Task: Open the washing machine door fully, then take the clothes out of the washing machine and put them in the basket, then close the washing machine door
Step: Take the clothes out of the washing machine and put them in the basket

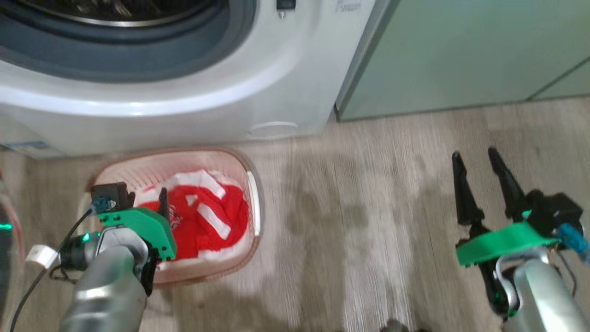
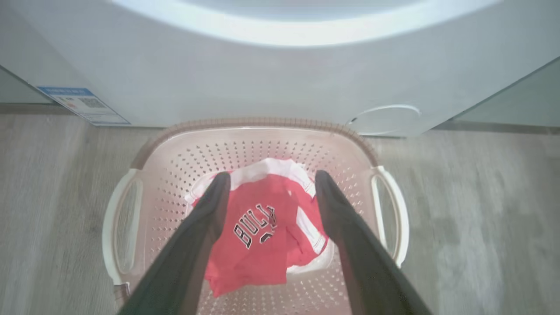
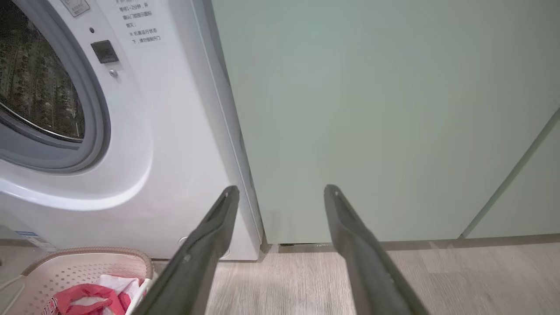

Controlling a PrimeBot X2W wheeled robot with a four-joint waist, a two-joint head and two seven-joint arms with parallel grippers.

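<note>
The washing machine (image 1: 193, 92) stands white at the top of the head view, its drum opening bare behind the grey seal (image 1: 138, 60). A thin dark glossy curve at the far left edge looks like the washing machine door (image 1: 5, 258), swung open. On the floor before the machine sits the cream basket (image 1: 252, 203), and the red clothes (image 1: 207, 221) lie in it. My left gripper (image 2: 271, 177) hangs open well above that jersey (image 2: 258, 236), touching nothing. My right gripper (image 1: 481, 159) is open and empty over the bare floor, well to the right.
Pale green cabinets (image 1: 461, 55) stand right of the washer and fill much of the right wrist view (image 3: 385, 109). Wood-look floor (image 1: 359, 221) stretches between the basket and my right arm. A round hatch (image 2: 385, 119) and a blue label (image 2: 83, 104) mark the washer's lower front.
</note>
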